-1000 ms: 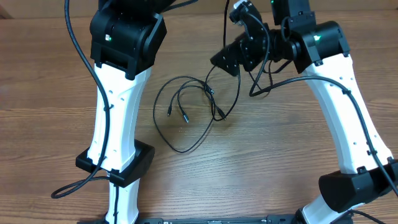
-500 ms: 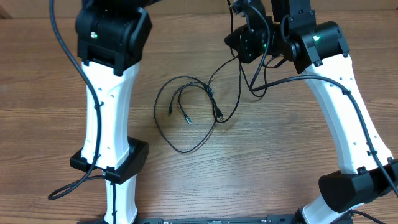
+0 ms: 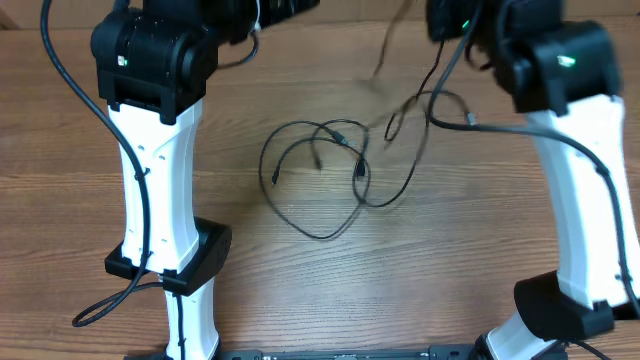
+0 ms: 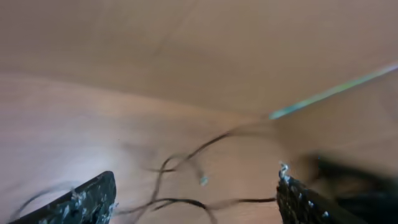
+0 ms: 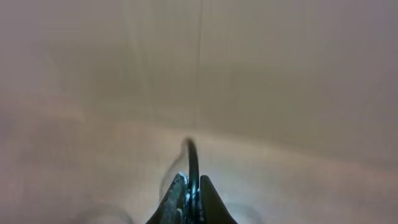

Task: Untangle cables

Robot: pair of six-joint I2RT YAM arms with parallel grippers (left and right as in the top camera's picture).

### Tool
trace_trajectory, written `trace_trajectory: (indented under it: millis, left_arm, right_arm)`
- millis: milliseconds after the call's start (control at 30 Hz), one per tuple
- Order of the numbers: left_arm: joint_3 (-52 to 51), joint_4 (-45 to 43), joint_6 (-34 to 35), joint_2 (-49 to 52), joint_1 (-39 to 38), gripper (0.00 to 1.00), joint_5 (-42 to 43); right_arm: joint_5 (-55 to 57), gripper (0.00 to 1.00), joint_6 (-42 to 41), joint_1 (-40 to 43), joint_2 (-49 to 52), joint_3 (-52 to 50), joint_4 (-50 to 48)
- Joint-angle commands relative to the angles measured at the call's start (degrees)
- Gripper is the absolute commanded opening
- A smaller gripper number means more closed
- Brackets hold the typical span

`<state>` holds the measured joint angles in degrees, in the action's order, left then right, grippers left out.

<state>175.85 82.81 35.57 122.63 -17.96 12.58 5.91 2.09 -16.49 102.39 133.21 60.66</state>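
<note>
**Right claw clenching one cord, left claw gaping above the tangle**

The brown wood-grain surface (image 3: 300, 310) is filling the overhead frame from edge to edge. The white-and-black left arm (image 3: 160, 180) is standing tall down the left side of that frame. The white-and-black right arm (image 3: 585, 190) is curving down the right side, and each arm is trailing its own thicker black lead.

Between them, at the centre of the frame, the thin black cables (image 3: 358, 172) are lying on the surface as a loose tangle. One wide loop is sagging toward lower centre and smaller loops are crossing above it. A strand is running up toward the upper right, where it is blurring out of focus.

In the left wrist view the left claw (image 4: 196, 200) is gaping wide. Its two dark fingers (image 4: 87, 202) are sitting at the lower left and lower right corners with nothing gripped between them. Blurred cords are lying on the surface beyond the tips.

In the right wrist view the right claw (image 5: 190, 198) is clenched at bottom centre, grasping one of the cables, which is arching up out of the tips. The rest of that view is too blurred to read.

Small plug ends (image 3: 273, 181) are lying within the tangle at centre left of the overhead frame, apart from each other.
</note>
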Motion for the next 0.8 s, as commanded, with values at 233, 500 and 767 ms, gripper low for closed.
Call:
trace_trajectory:
  millis: [233, 500, 767]
  left_arm:
    - [0.0, 10.6, -9.2, 0.0, -0.1, 0.77, -5.7]
    - [-1.6, 14.0, -12.5, 0.0, -0.1, 0.74, -5.5]
    - [-6.3, 14.0, -15.1, 0.0, -0.1, 0.71, -6.0]
  right_arm:
    - [4.3, 0.04, -3.8, 0.3, -3.4, 22.8, -8.1]
    - [19.0, 0.04, -10.6, 2.8, -3.4, 24.0, -11.0]
    - [22.2, 0.04, -11.0, 4.4, -3.3, 23.9, -6.9]
